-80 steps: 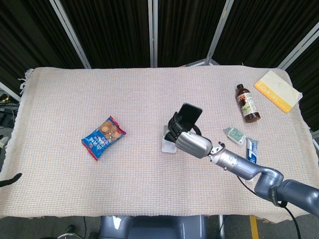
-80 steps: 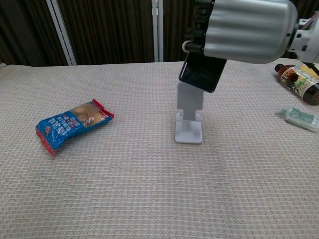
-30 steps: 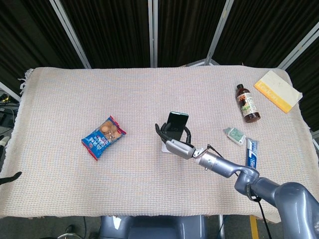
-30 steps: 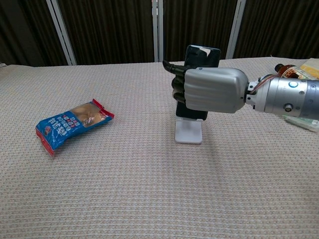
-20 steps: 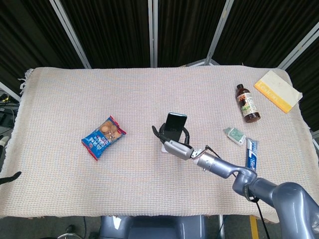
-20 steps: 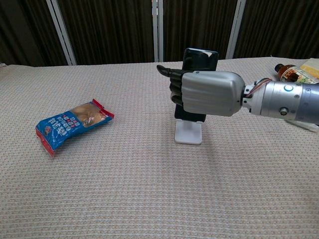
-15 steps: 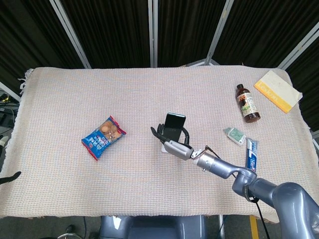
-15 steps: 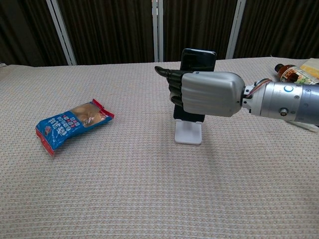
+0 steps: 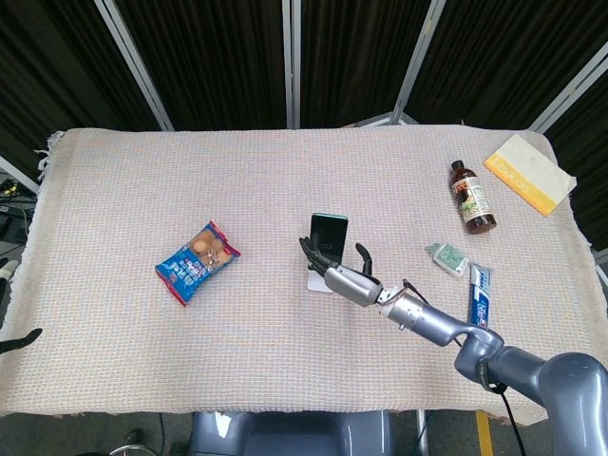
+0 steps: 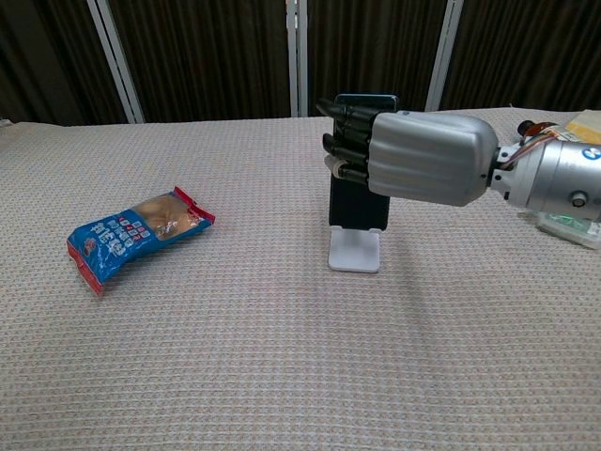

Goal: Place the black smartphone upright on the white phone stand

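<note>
The black smartphone (image 9: 329, 233) (image 10: 358, 209) stands upright on the white phone stand (image 9: 318, 282) (image 10: 355, 251) at mid table. My right hand (image 9: 349, 279) (image 10: 423, 158) is right in front of it, its back toward the chest camera. Its dark fingers (image 10: 346, 141) lie spread across the phone's upper face, and the thumb (image 9: 364, 255) stands off to the phone's right, so nothing is held. Of my left hand only a dark tip (image 9: 21, 340) shows at the left edge, off the table.
A blue snack packet (image 9: 196, 259) (image 10: 130, 230) lies to the left. At the right are a brown bottle (image 9: 471, 197), a small green packet (image 9: 446, 256), a toothpaste tube (image 9: 478, 293) and a yellow-edged book (image 9: 529, 173). A woven cloth (image 9: 142, 190) covers the table.
The right hand lowered the phone onto the stand, then let go. Its fingers opened, the thumb swung clear, and the hand rose slightly. The phone now stands alone.
</note>
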`<state>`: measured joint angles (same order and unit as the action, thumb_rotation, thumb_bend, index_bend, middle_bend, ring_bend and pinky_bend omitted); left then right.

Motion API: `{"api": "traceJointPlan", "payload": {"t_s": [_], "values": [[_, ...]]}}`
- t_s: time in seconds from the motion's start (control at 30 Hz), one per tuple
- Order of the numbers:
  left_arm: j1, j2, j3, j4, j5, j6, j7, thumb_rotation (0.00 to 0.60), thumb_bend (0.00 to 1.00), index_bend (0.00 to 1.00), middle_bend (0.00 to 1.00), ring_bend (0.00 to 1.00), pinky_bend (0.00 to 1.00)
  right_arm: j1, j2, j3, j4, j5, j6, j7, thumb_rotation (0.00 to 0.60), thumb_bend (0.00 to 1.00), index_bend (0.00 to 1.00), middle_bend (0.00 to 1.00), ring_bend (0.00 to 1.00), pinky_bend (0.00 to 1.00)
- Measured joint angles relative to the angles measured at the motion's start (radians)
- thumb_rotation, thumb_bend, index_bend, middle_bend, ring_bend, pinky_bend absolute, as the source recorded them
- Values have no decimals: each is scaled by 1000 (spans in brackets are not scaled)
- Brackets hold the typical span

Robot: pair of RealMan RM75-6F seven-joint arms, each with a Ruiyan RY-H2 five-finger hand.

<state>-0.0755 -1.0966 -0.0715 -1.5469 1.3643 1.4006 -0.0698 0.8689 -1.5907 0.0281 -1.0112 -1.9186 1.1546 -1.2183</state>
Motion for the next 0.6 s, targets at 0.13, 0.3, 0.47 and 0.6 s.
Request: {"api": "traceJointPlan", "payload": {"t_s": [0.13, 0.3, 0.47, 0.6], "values": [[5, 8, 5, -9, 20, 15, -13, 600, 0, 0, 0, 0, 0, -33, 45, 2, -52, 7, 36, -6, 600, 266, 134, 112, 210, 58], [10, 16, 11, -19, 40, 29, -26, 600, 0, 0, 0, 0, 0, -87, 106, 3, -136, 20, 99, -7, 600, 263, 133, 112, 209, 53], [15, 18, 17, -24, 69, 51, -29, 600, 0, 0, 0, 0, 0, -179, 175, 9, -253, 56, 219, 42, 600, 238, 118, 107, 195, 14], [20, 11, 22, -19, 106, 83, -32, 600, 0, 0, 0, 0, 0, -284, 211, 14, -378, 120, 336, 128, 600, 36, 122, 86, 127, 0]]}}
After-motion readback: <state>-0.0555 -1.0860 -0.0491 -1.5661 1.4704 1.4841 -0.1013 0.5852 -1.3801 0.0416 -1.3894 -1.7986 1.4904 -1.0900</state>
